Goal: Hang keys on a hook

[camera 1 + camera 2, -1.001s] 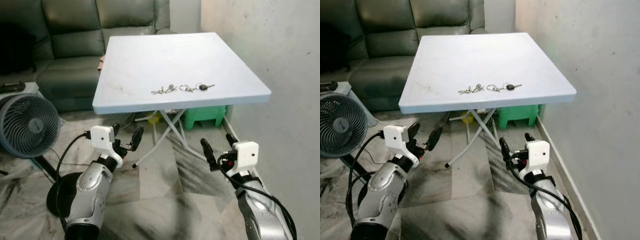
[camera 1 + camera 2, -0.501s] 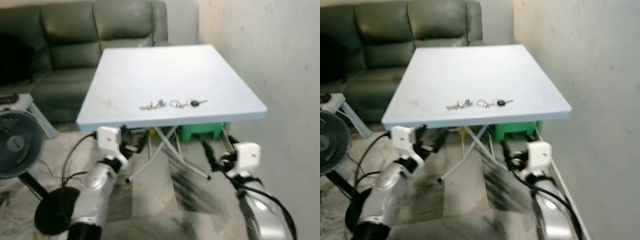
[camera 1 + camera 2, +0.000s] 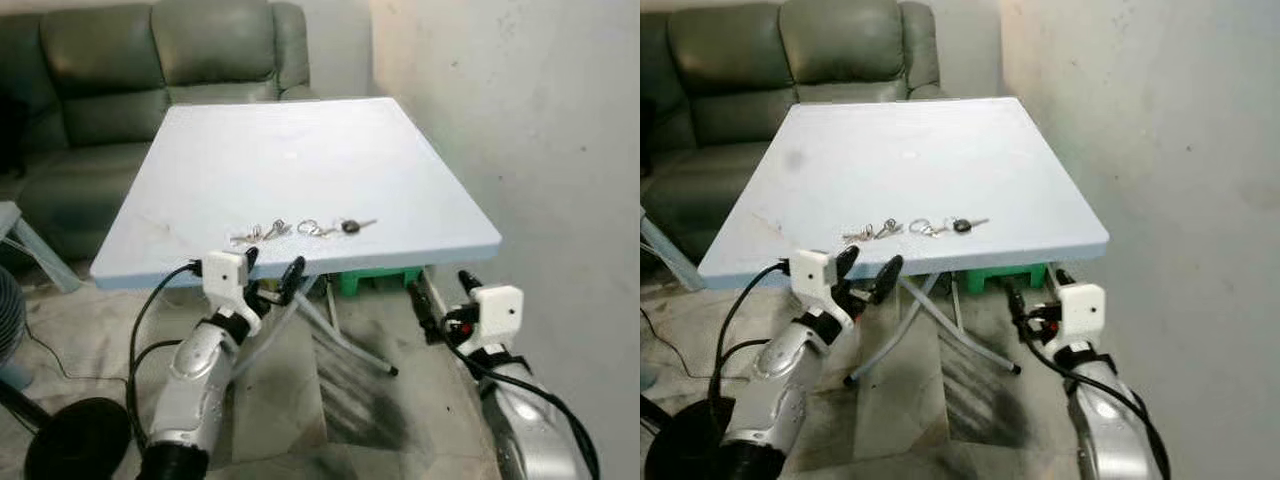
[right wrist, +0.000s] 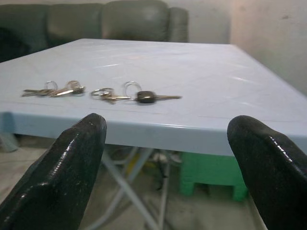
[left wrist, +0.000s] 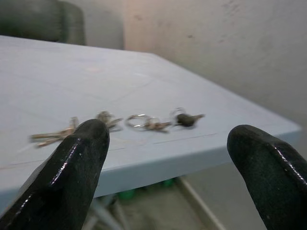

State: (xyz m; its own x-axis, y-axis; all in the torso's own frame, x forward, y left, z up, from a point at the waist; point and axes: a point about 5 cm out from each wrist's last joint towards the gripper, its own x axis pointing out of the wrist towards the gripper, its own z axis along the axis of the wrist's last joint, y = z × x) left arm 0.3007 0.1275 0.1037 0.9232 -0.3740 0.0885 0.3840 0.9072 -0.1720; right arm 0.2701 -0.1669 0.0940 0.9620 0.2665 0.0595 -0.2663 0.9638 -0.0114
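A bunch of keys (image 3: 300,228) on linked rings lies in a row near the front edge of a light blue folding table (image 3: 290,140); one key has a black head (image 4: 145,97). My left gripper (image 3: 272,272) is open, raised at the table's front edge and in front of the keys (image 5: 120,122). Near the table's front corner, my right gripper (image 3: 440,298) is open with nothing held.
A dark green sofa (image 3: 120,60) stands behind the table. A pale wall (image 3: 520,120) runs along the right. Under the table sit a green stool (image 3: 385,278) and the crossed metal legs (image 3: 340,340). A fan's black base (image 3: 75,440) rests on the marble floor at left.
The camera has come closer to the table and shifted right, so the fan has slid partly out of view. My left gripper has moved forward to the table's front edge.
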